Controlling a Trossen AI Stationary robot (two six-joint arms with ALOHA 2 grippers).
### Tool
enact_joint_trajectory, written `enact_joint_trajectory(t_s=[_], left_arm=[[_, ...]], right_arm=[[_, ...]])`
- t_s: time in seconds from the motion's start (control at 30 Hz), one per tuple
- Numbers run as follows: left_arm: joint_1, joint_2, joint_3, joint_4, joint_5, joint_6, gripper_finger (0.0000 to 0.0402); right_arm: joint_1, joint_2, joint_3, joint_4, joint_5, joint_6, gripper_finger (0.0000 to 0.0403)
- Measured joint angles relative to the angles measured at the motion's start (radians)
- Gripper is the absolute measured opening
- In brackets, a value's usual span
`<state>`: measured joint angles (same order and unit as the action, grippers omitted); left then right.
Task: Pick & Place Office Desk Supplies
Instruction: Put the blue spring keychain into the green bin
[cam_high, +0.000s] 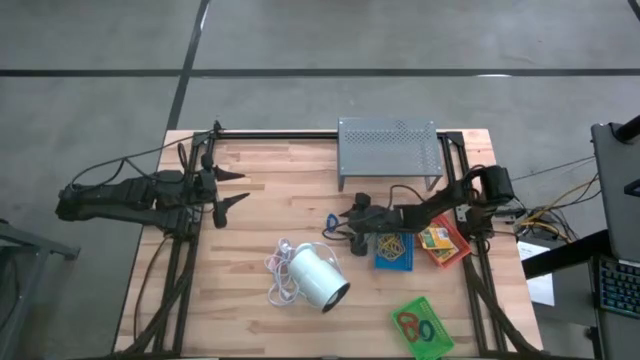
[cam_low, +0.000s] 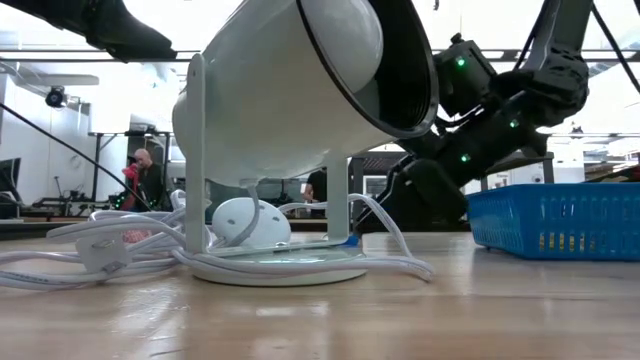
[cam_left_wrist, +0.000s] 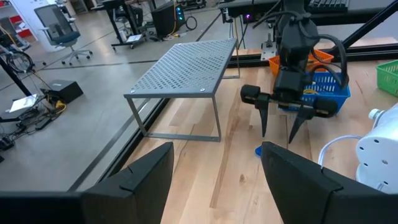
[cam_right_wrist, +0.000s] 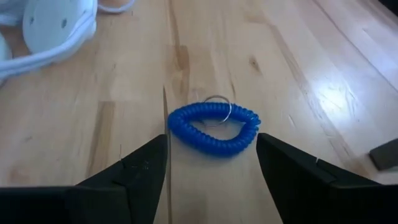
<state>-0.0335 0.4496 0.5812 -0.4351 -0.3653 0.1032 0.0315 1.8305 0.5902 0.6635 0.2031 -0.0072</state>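
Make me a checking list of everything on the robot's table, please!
Surface: wooden table, bare planks showing.
Job's things: blue coil loop flat on the wood; blue tray, red tray, green tray holding loops.
Clutter: white cylinder; grey perforated stand.
Claws: right claw open, just short of the blue coil loop; left claw open, waiting at the table's left.
Cables: white cord beside the cylinder.
Surroundings: office chair, people far behind.
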Motion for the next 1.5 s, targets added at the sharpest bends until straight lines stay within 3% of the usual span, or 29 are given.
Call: enact_joint_trajectory(t_s=[0.5, 0.93, 1.5], left_arm=[[0.000, 0.000, 0.000, -0.015, 0.000, 0.000, 0.0245], [0.000, 0.000, 0.000, -0.020, 0.000, 0.000, 0.0245], [0.000, 0.000, 0.000, -0.023, 0.000, 0.000, 0.0245]], right_arm=[[0.000, 0.003, 0.008, 0.008, -0.051, -0.191, 0.0250], [-0.015, 0.003, 0.045, -0.033, -0.107, -0.074, 0.0252], [-0.030, 0.004, 0.045, -0.060, -0.160, -0.070, 0.0254]])
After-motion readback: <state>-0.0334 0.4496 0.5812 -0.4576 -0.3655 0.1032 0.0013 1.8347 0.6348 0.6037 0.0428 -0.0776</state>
